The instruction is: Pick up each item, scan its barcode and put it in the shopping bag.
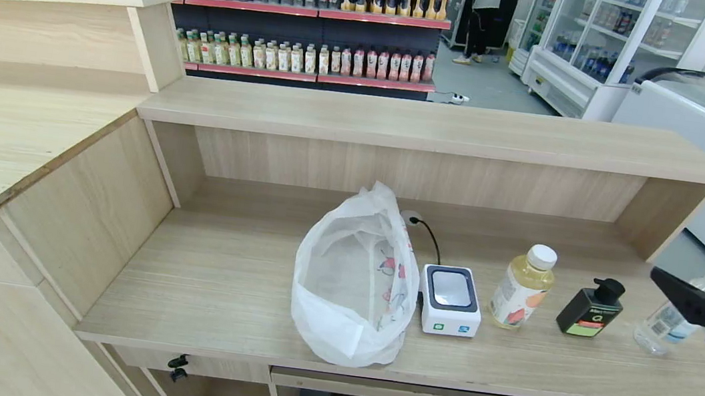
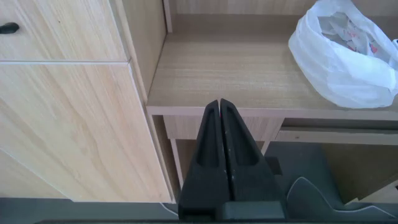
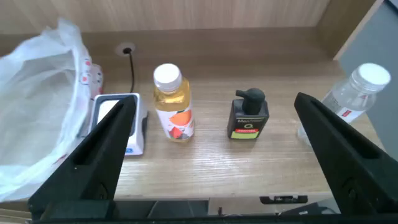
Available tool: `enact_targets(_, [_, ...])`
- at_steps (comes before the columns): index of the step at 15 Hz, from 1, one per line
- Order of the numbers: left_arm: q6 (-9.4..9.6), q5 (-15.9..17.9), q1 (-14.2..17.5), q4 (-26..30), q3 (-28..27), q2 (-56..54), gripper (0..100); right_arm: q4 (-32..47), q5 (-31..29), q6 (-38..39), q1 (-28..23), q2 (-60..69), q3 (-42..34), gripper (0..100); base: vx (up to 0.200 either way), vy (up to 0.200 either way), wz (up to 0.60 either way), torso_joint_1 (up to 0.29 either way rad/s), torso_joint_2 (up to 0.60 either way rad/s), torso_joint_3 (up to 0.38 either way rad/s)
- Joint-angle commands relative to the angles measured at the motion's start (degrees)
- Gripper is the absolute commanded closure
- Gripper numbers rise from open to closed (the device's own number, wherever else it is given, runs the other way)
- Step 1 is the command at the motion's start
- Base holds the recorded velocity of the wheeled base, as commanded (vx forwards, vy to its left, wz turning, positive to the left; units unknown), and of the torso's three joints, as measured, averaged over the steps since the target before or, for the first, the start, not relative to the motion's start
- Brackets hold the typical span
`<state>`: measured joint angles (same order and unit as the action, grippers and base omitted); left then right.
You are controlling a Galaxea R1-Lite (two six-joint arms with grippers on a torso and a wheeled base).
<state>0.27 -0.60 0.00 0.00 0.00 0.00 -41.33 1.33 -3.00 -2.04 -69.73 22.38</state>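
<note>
**Q:** Head view: what stands on the counter (image 1: 213, 288)?

**A:** From the robot's left to its right: the white shopping bag (image 1: 352, 279), mouth open; the scanner (image 1: 449, 299) just beside it; then the juice bottle (image 1: 522, 286), the black pump bottle (image 1: 590, 309) and the clear water bottle (image 1: 662, 330). All three are upright, apart from one another and outside the bag. One finger of the right arm crosses in front of the water bottle.

**Q:** Left wrist view?

**A:** The left gripper (image 2: 220, 106) has its fingers pressed together on nothing. It hangs below the counter's front edge, well apart from the bag.

**Q:** Right wrist view?

**A:** The right gripper (image 3: 211, 106) is spread wide and empty. It hovers before the row of items, with the juice and pump bottles seen between its fingers.

**Q:** Which step is in hand?

**A:** By judgement, the approach to the first pick, since no item is grasped, scanned or bagged. The next move calls for the right gripper to come down around one bottle and close on its body. It must then turn the barcode toward the scanner's window before carrying the bottle to the bag.
</note>
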Motion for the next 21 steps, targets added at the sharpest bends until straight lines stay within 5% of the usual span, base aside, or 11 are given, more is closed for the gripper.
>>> enact_targets(1, [0.0, -0.02, 0.0, 0.0, 0.0, 0.0, 100, -11.5, 0.78, -2.54, -1.3, -20.36, -1.82, 0, 0.0, 0.0, 0.0, 0.0, 0.0, 0.0])
enact_targets(11, [0.0, -0.02, 0.09, 0.0, 0.0, 0.0, 100, -27.67, 0.17, -5.88, 1.24, -40.75, -2.52, 0, 0.0, 0.0, 0.0, 0.0, 0.0, 0.0])
enact_targets(21, [0.0, -0.02, 0.0, 0.0, 0.0, 0.0, 100, -36.11, 0.52, -3.94, 9.07, -54.64, 9.61, 0, 0.0, 0.0, 0.0, 0.0, 0.0, 0.0])
